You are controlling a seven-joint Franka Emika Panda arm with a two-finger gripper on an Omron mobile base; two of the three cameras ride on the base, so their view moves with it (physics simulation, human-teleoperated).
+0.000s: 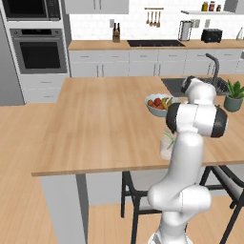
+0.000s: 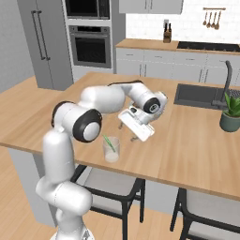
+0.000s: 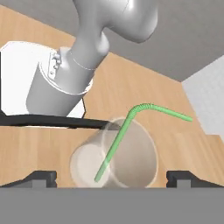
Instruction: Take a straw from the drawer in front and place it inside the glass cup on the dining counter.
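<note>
Nearest the hand camera, the glass cup (image 3: 114, 154) stands upright on the dining counter (image 3: 26, 144) with the straw (image 3: 122, 131) inside it, lower end at the bottom, bent top leaning out over the rim to the right. On either side of the cup the gripper (image 3: 113, 178) shows its fingertips (image 3: 41, 177) spread wide apart, holding nothing. In the right base view the cup (image 2: 111, 149) sits close to the counter's near edge, with the gripper (image 2: 132, 132) just beside it to the right and a little above. The placing looks finished. The risk I see lies in pulling away: a low or sideways retreat could clip the straw's overhanging end or nudge the light cup towards the edge.
</note>
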